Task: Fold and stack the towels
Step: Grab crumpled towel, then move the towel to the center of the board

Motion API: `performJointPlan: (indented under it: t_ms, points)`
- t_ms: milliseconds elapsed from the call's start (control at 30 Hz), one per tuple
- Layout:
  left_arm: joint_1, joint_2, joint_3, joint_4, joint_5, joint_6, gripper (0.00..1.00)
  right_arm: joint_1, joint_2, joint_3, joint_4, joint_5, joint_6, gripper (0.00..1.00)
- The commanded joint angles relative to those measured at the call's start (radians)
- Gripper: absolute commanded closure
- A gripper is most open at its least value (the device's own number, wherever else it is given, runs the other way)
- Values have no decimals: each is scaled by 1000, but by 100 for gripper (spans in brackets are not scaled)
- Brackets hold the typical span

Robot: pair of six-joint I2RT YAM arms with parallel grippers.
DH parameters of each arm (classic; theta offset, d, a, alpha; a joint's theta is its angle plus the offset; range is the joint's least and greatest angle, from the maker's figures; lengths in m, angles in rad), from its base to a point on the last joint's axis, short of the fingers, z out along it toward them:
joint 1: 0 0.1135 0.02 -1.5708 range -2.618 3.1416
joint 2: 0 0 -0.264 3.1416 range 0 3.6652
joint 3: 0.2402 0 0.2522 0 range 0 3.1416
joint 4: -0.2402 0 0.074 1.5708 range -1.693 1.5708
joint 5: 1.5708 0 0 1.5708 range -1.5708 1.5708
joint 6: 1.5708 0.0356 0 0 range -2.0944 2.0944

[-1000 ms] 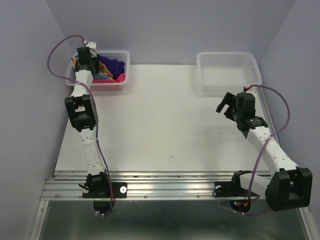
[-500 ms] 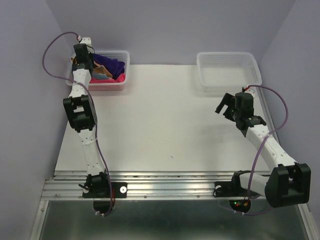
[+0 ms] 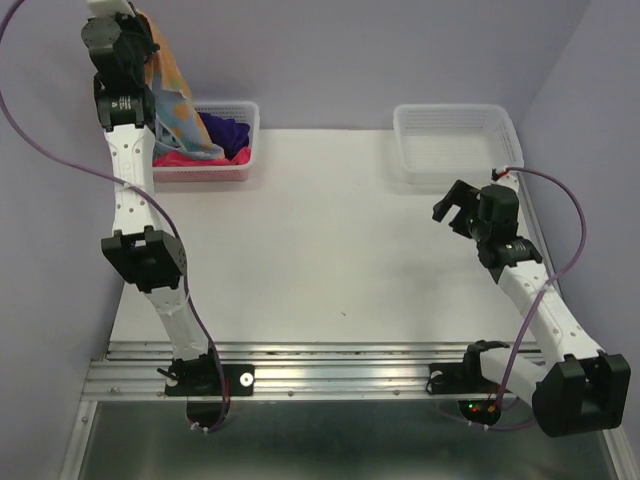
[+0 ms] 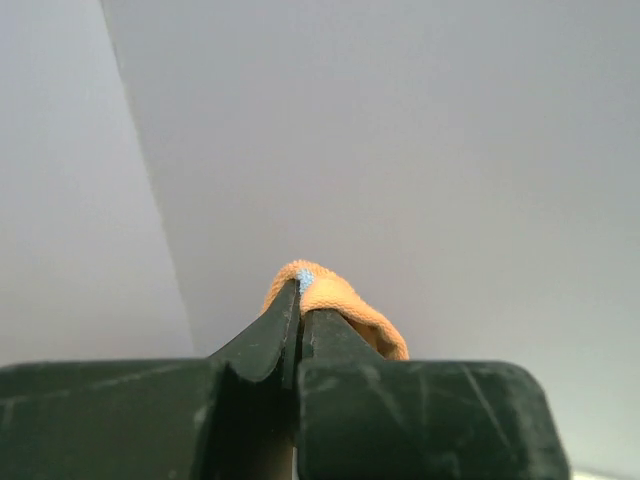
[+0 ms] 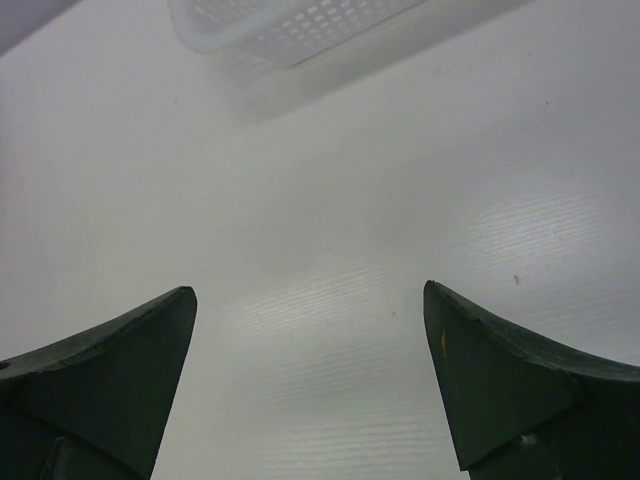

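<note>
One soft towel point(image 3: 172, 100) hangs limp, pinched by the left gripper point(image 4: 298, 290).

Towel point(image 3: 172, 102) hangs above left basket point(image 3: 251, 132)

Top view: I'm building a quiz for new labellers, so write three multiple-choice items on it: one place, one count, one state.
1. Where does the lifted towel hang?
A) above the left basket
B) above the right basket
C) flat on the table

2. How many baskets stand on the table?
A) one
B) two
C) three

3. The right gripper is:
A) shut on a towel
B) shut, empty
C) open, empty

Answers:
1 A, the left gripper holds it up over that basket.
2 B, the left one and the right basket only.
3 C, its jaws stand wide apart with only bare table between them.
</note>
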Motion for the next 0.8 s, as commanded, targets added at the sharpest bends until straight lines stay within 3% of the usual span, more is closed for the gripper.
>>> performJointPlan:
  t_ms: [0, 167, 300, 433, 633, 700, 767]
  points:
    - [-35, -91, 58, 94, 145, -106, 100, -3, -15, -12, 74, -51, 3, 0]
    - [-236, -241, 14, 110, 52, 7, 100, -3, -25, -12, 71, -76, 10, 0]
    - [-508, -318, 1, 110, -80, 99, 100, -5, -58, -19, 64, -78, 19, 0]
    - [-654, -358, -18, 121, -48, 89, 100, -3, -119, -22, 37, -49, 51, 0]
    - [-710, -407, -121, 125, -20, -20, 100, -5, -231, 4, -133, 143, 103, 0]
    - [-710, -445, -217, 128, -104, -28, 100, -3, -262, 8, -167, 209, 119, 0]
    - [-705, -510, -412, 139, -257, -46, 100, -3, -314, 8, -181, 230, 125, 0]
